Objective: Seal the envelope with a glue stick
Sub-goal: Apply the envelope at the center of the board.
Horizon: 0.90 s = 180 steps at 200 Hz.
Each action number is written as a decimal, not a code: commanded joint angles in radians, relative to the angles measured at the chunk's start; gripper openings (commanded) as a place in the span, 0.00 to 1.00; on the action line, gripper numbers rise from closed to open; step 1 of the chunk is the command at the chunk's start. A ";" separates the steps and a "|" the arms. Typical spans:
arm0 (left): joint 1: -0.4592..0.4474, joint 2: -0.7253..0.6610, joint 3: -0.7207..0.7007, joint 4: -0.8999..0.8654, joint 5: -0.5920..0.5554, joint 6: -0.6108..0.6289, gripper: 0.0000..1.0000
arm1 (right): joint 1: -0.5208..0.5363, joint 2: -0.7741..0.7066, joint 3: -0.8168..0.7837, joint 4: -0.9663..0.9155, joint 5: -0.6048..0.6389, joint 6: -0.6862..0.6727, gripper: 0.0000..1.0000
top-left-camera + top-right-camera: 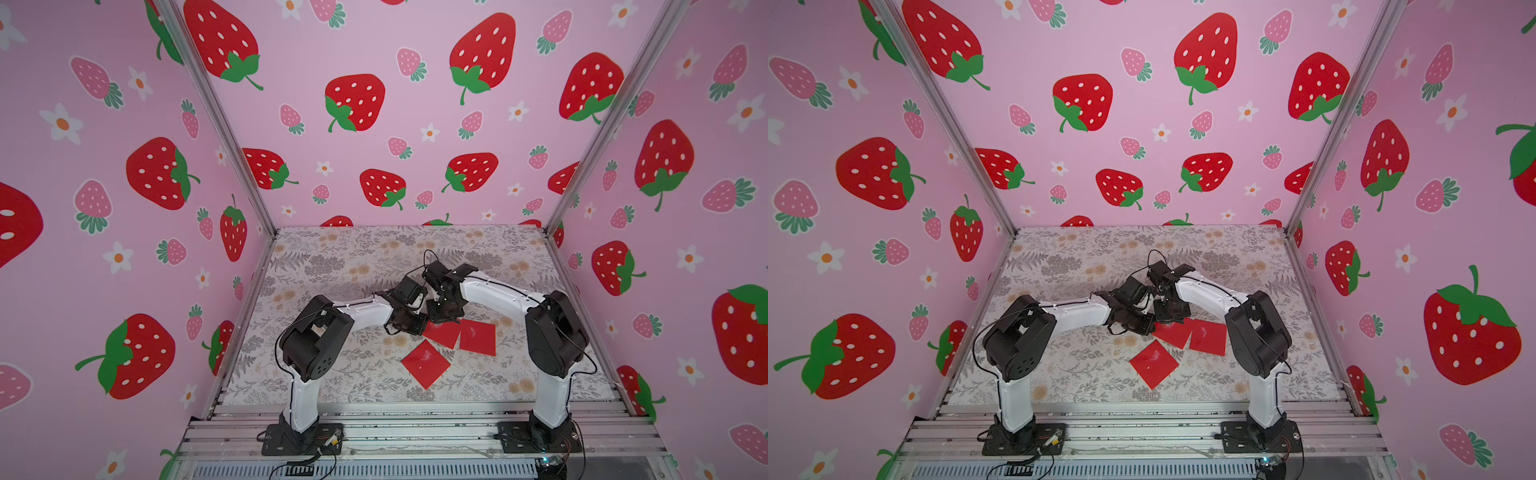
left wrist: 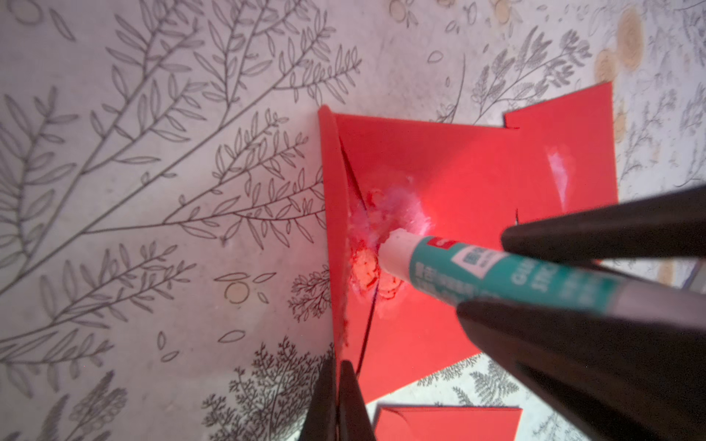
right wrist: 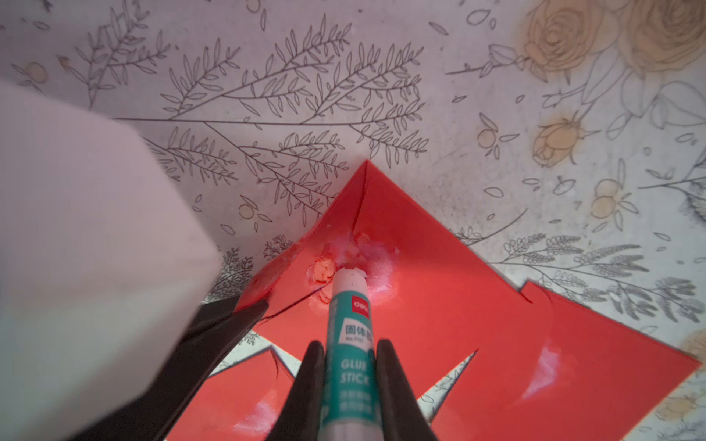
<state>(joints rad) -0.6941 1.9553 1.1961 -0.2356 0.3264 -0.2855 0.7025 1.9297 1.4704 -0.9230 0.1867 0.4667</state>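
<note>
1. Pink strawberry walls (image 1: 374, 124) close in a table (image 1: 332, 257) with a grey floral print.
2. At the middle of the envelope (image 3: 420, 244) the glue stick (image 3: 348, 305), white with a teal label, slants down. Its white tip touches the red paper inside a smear (image 3: 376, 267) of white glue.
3. Around its barrel the right claw (image 3: 349, 343) is narrowed to a firm hold, one finger on each side of the label. The left wrist view shows that claw (image 2: 481, 273) and the stick (image 2: 508, 275) from the side.
4. Just beside the tip, the paper is scuffed to a pale orange spot (image 3: 323, 272).
5. Along one side of the envelope the flap (image 2: 329, 191) stands raised. The left claw (image 2: 336, 366) is pinched tight on the flap's edge.
6. A second envelope (image 3: 573, 343) meets the first at one edge; which lies on top I cannot tell. It bears a white streak (image 3: 546, 366).
7. A third envelope (image 1: 426, 363) lies flat, nearer the arm bases, with one corner close to the first. In a top view it sits like a diamond.
8. In both top views the left arm (image 1: 365, 309) and right arm (image 1: 498, 291) bend inward and meet over the envelope (image 1: 1173, 336). Their wrists hide the claw tips there.
</note>
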 commanded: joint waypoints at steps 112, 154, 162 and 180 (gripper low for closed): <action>0.005 0.001 0.007 -0.024 0.016 0.006 0.00 | -0.047 -0.015 -0.023 0.017 -0.248 -0.010 0.00; 0.006 -0.004 0.005 -0.022 0.022 0.003 0.00 | -0.039 -0.004 -0.015 -0.085 0.063 -0.010 0.00; 0.005 -0.004 0.006 -0.022 0.023 0.002 0.00 | -0.037 0.001 -0.012 -0.092 0.083 -0.011 0.00; 0.005 -0.004 0.007 -0.024 0.024 -0.001 0.00 | -0.025 0.013 -0.007 -0.103 0.115 -0.008 0.00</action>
<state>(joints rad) -0.6910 1.9553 1.1961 -0.2417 0.3336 -0.2859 0.6682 1.9259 1.4612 -0.9390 0.1497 0.4591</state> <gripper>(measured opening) 0.047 0.207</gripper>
